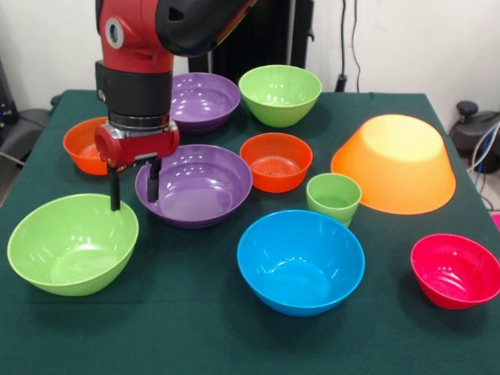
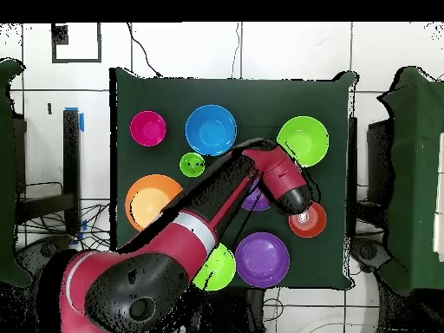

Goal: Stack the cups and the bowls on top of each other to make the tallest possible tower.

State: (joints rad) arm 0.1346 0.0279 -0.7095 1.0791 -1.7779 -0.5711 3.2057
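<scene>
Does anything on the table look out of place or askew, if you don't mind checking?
One thing: the large orange-yellow bowl lies tipped upside down at the table's edge, rim down, while every other bowl and the green cup sit upright. Nothing looks spilled or damaged.

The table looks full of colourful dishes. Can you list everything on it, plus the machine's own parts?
Table: one, dark green cloth, holds everything.
Purple bowls: two, upright; one at the far side, one in the middle under the fingers.
Green bowls: two, upright; one at the far side, one near left.
Orange-red bowls: two, upright; one in the centre, one at the left, partly hidden by the arm.
Blue bowl: one, upright, near centre.
Orange-yellow bowl: one, largest, upside down, right.
Pink-red bowl: one, near right.
Green cup: one, upright, between the blue and orange-yellow bowls.
Arm: one, red and black.
Gripper: black fingers open, over the middle purple bowl's left rim.
</scene>
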